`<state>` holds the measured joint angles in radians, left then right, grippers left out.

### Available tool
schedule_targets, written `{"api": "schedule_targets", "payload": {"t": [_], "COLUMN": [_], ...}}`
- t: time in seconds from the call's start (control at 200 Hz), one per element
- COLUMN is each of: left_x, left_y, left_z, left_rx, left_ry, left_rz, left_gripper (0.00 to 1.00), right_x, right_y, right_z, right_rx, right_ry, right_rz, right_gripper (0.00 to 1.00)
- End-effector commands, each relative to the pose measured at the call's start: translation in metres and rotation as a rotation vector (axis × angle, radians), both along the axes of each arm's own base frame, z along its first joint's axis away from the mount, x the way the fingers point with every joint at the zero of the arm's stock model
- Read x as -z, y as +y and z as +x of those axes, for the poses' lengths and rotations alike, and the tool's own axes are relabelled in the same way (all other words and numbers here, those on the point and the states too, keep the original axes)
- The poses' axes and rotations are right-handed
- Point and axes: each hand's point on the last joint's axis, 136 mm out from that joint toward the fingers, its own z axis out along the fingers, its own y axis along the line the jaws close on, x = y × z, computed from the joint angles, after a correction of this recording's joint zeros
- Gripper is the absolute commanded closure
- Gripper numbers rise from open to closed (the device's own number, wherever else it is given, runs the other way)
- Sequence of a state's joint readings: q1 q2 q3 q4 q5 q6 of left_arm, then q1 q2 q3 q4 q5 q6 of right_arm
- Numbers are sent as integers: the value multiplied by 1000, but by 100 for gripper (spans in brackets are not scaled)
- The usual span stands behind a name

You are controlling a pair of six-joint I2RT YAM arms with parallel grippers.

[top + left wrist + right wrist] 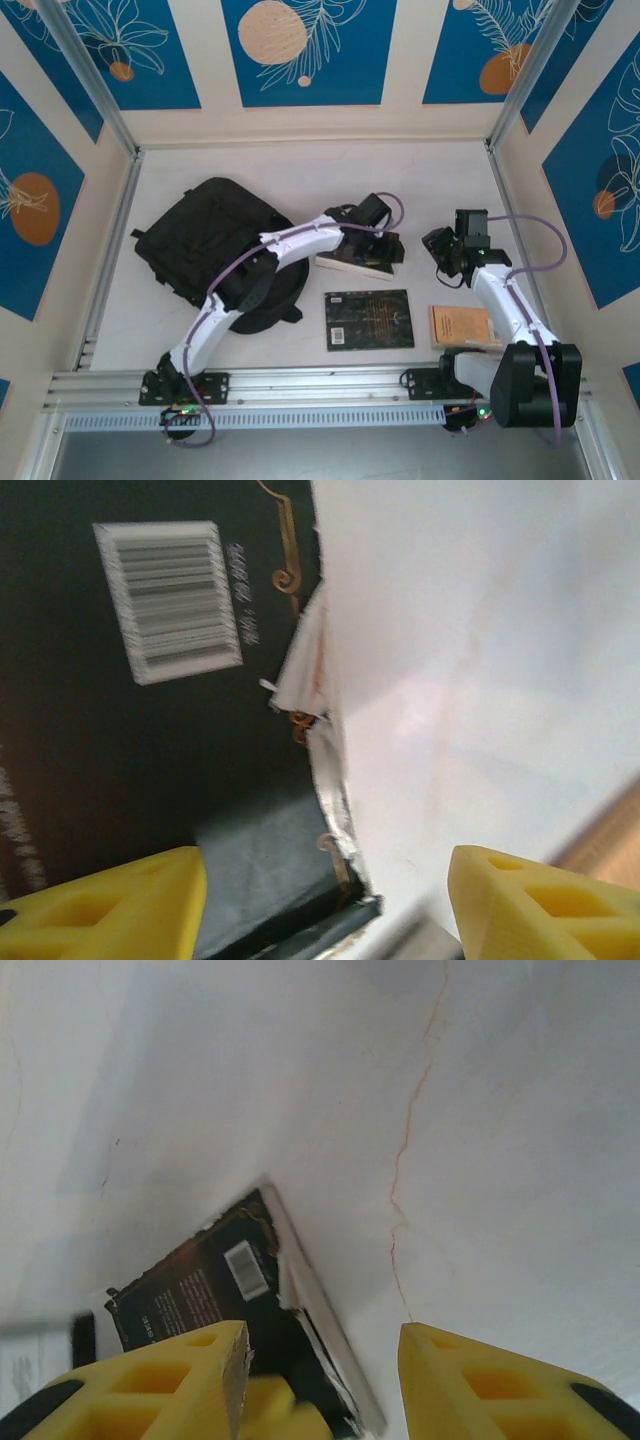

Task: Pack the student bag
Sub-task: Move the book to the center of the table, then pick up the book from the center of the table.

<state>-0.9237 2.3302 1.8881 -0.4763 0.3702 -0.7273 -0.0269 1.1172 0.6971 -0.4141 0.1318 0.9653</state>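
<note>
Top external view: the student bag (205,245) lies by the counter's (300,170) left edge. Soft and floppy, it likely wants gripping at its opening rim. Fingers apart, the left end effector (325,905) hovers over a black book (100,760); the right end effector (320,1380) gapes too.

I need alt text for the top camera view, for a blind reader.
A black backpack lies at the left of a white table, and the left arm reaches over it to a book at the centre. A flat black book and a tan book lie nearer the front; the right arm stands at the right.
</note>
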Motion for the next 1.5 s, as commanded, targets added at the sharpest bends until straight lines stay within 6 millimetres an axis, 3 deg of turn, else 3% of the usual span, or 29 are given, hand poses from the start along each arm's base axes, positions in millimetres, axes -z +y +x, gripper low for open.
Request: {"api": "schedule_targets", "payload": {"t": [0.0, 0.11, 0.23, 0.405, 0.56, 0.78, 0.96, 1.18, 1.325, 1.42, 1.495], "left_x": [-39, -37, -30, -24, -4, 10, 22, 7, 12, 7, 3], "left_y": [15, 54, 93, 113, 116, 113, 109, 113, 122, 121, 118], "left_z": [-9, -6, -7, -7, -2, 10, 34, 98, 138, 141, 130], "left_rx": [13, -74, -183, -276, -312, -315, -321, -361, -403, -387, -371], "left_ry": [14, 3, -22, -34, 7, 7, 5, -69, -70, -79, -64], "left_rz": [-68, 0, 70, 85, 101, 135, 152, 158, 168, 154, 128], "left_gripper": [39, 42, 39, 39, 41, 41, 41, 40, 40, 40, 39], "right_x": [2, 2, 1, 17, 36, 48, 57, 72, 84, 88, 90], "right_y": [0, 12, 35, 70, 72, 72, 74, 60, 55, 59, 70], "right_z": [7, 30, 62, 104, 123, 133, 136, 134, 128, 121, 114], "right_rx": [-34, -123, -277, -528, -560, -568, -587, -583, -571, -580, -611], "right_ry": [1, -28, -54, 13, 93, 131, 156, 223, 274, 289, 297], "right_rz": [-17, -2, -2, -39, -46, -44, -32, -99, -108, -99, -76], "right_gripper": [55, 52, 48, 44, 42, 38, 37, 35, 35, 35, 35]}}
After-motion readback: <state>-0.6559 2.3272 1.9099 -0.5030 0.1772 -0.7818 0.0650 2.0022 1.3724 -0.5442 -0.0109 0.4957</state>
